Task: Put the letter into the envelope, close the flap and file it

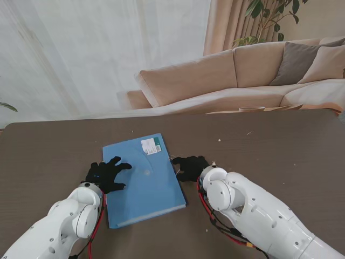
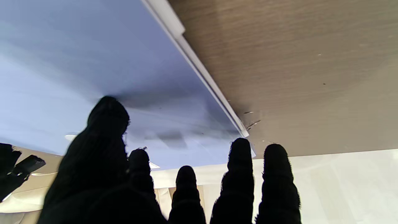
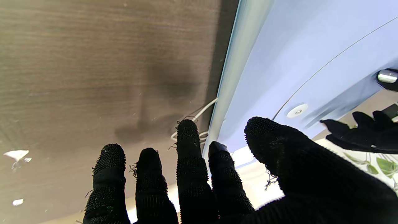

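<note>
Envelope [image 1: 144,181], a flat light-blue plastic one, lies on the dark brown bench [image 1: 280,145], a little to the left of the middle and turned at a slight angle. It has a white label [image 1: 150,145] near its far corner and a small round snap button [image 1: 146,172] near the centre of its face. The flap looks flat against the body.

The left hand [image 1: 106,175] in a black glove rests on the left edge of the envelope; its fingers [image 2: 241,161] are spread apart, and the thumb and some fingertips lie on the blue surface. It grips nothing. In the left wrist view the pale edge of the envelope runs just beside the fingertips.

The right hand [image 1: 190,167], also in a black glove, is at the right edge of the envelope, near the middle of that side. Its fingers [image 3: 188,140] are side by side and only a little apart, with the tips at the edge; the thumb reaches over the blue face. A thin white cord [image 3: 199,116] lies on the bench beside these fingertips. The right fingers do not pinch the edge.

Small white scraps [image 3: 17,154] lie on the bench. A beige sofa [image 1: 237,75] stands behind it.
</note>
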{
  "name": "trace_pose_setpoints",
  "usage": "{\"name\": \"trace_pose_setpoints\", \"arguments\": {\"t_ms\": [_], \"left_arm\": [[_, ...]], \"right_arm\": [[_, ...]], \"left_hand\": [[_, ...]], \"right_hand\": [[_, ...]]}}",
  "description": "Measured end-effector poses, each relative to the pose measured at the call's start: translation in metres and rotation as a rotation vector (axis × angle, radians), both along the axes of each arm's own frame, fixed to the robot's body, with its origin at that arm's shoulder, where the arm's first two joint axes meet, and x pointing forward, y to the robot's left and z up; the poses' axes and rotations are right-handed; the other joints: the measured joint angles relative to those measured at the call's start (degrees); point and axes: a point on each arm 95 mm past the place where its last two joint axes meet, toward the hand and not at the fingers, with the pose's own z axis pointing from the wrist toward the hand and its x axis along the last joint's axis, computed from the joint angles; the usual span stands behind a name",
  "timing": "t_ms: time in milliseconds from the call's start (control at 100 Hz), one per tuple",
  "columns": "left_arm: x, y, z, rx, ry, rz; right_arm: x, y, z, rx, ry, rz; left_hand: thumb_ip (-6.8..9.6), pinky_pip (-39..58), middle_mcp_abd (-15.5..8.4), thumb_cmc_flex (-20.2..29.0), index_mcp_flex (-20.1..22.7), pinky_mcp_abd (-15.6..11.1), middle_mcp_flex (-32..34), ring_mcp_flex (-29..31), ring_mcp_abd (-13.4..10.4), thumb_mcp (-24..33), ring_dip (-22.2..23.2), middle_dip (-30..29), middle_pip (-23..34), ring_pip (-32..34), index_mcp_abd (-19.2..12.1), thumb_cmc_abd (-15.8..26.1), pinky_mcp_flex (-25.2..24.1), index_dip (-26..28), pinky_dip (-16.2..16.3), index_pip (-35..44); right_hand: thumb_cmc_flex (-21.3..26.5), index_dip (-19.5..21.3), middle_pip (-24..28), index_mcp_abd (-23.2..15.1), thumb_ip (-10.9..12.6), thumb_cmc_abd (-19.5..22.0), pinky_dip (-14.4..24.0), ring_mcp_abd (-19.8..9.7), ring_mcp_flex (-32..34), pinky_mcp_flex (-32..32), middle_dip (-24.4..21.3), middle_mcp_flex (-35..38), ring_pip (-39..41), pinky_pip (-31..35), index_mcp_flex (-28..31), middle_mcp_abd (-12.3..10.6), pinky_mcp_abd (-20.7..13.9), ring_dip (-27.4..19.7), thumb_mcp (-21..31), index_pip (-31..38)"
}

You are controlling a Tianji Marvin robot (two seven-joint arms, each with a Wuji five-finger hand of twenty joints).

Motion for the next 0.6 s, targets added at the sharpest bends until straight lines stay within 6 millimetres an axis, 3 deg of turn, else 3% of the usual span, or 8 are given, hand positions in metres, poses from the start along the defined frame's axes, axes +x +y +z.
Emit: {"name": "trace_pose_setpoints", "arguments": {"t_ms": [200,280,330,380,600], "left_arm": [[0.001,-0.009,-0.002,-0.056,0.022,-0.023],[0.001,-0.012,-0.002,-0.071,0.028,-0.047],[0.001,-0.013,-0.002,-0.087,0.034,-0.071],[0.001,-0.015,-0.002,-0.108,0.041,-0.096],[-0.001,-0.013,0.0,-0.134,0.051,-0.16]], "right_arm": [[-0.004,0.005,-0.003,0.047,0.06,0.026],[-0.008,0.007,-0.003,0.061,0.063,0.033],[-0.013,0.008,-0.003,0.076,0.064,0.036],[-0.018,0.01,-0.004,0.092,0.063,0.041],[-0.047,0.024,-0.005,0.13,0.053,0.101]], "left_hand": [[0.0,6.4,-0.43,1.45,0.0,0.16,0.12,-0.78,0.17,7.25,0.0,0.0,0.8,2.61,-0.65,0.0,-0.79,-0.07,-3.02,2.11],[0.0,7.09,-0.47,2.36,0.0,0.16,0.12,-0.89,0.38,9.1,0.0,0.19,0.8,2.61,-0.68,0.01,-1.21,-0.07,-3.61,2.29],[0.0,7.59,-0.49,2.88,0.0,0.16,0.12,-0.99,0.73,9.97,-0.57,0.27,1.47,2.63,-0.69,-0.01,-1.45,-0.07,-3.87,2.41],[0.0,7.62,-0.52,2.96,0.0,0.16,0.14,-1.03,0.68,10.36,-0.63,0.28,1.47,2.63,-0.74,-0.15,-1.72,-0.07,-4.38,2.93],[0.0,7.62,-1.41,5.03,0.0,-0.35,0.18,-1.18,-0.54,12.04,-1.43,0.85,2.17,2.49,-0.76,-0.92,-2.37,0.45,-5.16,4.43]], "right_hand": [[-0.02,-0.35,0.15,0.05,0.01,0.03,-0.32,0.0,2.96,1.06,-0.09,3.19,0.68,0.0,0.25,-0.78,0.2,-0.19,0.0,0.79],[-0.02,-0.59,0.66,0.05,0.02,0.02,-0.4,0.0,3.73,1.49,0.4,4.69,0.81,0.0,0.62,-0.15,0.26,-0.19,0.0,1.3],[-0.02,-0.6,0.22,0.07,0.02,0.02,-0.6,0.0,4.3,1.56,0.07,4.69,1.34,0.33,1.72,2.43,0.47,-0.2,0.0,1.87],[-0.02,-0.62,0.22,0.07,0.02,0.03,-0.62,0.0,4.33,2.09,0.18,4.69,1.34,0.95,1.72,3.26,0.91,-0.2,0.0,1.95],[-0.02,-0.73,1.65,0.07,0.02,0.04,-0.56,0.0,7.11,3.5,0.83,7.75,2.69,3.09,2.43,3.12,0.92,-0.2,0.0,3.37]]}}
